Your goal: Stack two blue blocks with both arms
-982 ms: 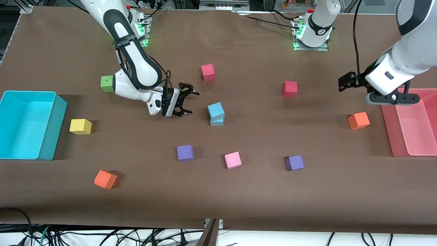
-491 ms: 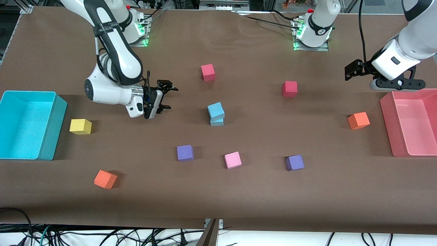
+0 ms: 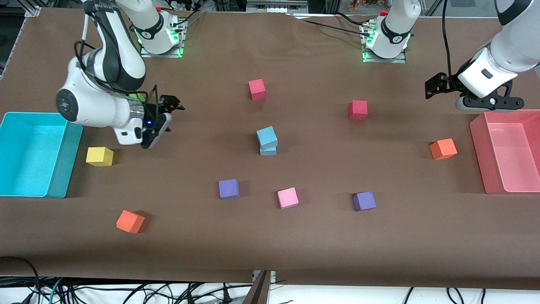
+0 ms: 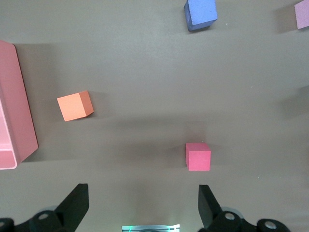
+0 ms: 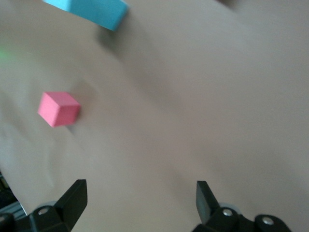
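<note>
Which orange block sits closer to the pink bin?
The orange block toward the left arm's end of the table, just beside the pink bin. The other orange block lies nearer the front camera, toward the right arm's end, by the cyan bin.

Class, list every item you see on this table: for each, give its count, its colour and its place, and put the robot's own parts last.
blue blocks: 2, sky blue, stacked mid-table.
red blocks: 2, one toward the bases, one toward the left arm's end.
purple blocks: 2, and, nearer the camera than the stack.
pink block: 1, between the purple ones.
orange blocks: 2, one beside the pink bin, one nearest the camera.
yellow block: 1, beside the cyan bin.
cyan bin: 1, right arm's end.
pink bin: 1, left arm's end.
right gripper: open, empty, near the yellow block.
left gripper: open, empty, beside the pink bin.
</note>
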`<state>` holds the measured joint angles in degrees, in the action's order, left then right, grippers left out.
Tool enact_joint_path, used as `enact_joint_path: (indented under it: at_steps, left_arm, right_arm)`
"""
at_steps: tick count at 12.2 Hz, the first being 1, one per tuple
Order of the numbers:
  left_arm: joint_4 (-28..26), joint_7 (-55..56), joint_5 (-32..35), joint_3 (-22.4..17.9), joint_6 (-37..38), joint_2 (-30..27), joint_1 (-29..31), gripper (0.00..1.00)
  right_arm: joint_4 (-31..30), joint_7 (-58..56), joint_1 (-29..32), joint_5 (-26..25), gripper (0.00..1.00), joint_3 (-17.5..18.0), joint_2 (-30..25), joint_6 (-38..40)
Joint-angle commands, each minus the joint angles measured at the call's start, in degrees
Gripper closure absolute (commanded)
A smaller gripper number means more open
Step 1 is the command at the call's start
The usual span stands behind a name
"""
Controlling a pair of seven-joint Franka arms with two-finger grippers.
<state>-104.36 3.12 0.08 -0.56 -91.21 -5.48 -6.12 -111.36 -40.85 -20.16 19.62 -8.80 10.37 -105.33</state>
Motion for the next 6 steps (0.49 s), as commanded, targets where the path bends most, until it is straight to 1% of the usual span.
enact_joint_path:
  at_steps: [1, 2, 3, 4, 5, 6]
  left_arm:
    - [-0.76, 0.13, 3.34, 0.56, 0.16, -1.81, -0.29, 0.0]
    - [-1.19, 0.31, 3.35, 0.56, 0.16, -1.81, -0.21, 0.0]
    - [-1.19, 0.31, 3.35, 0.56, 0.33, -1.9, -0.21, 0.0]
    - [-0.76, 0.22, 3.35, 0.65, 0.77, -1.99, -0.12, 0.0]
    - [-0.75, 0.22, 3.35, 0.56, 0.69, -1.9, -0.03, 0.0]
    - [-0.84, 0.31, 3.35, 0.56, 0.69, -1.9, -0.12, 0.0]
  right_arm:
    - [7.88, 12.5, 1.09, -9.65, 0.0, 0.27, -0.61, 6.18]
    - [9.82, 18.73, 1.27, -13.25, 0.0, 0.27, -1.49, 6.45]
    - [11.58, 27.4, 1.79, -17.12, 0.0, 0.36, -2.11, 6.28]
    - [12.56, 33.84, 1.97, -18.63, 0.0, 0.71, -2.46, 6.72]
    - [12.74, 38.17, 2.67, -18.91, 0.0, 1.24, -3.6, 6.46]
    - [12.83, 39.0, 5.2, -18.65, 0.0, 2.37, -4.83, 6.11]
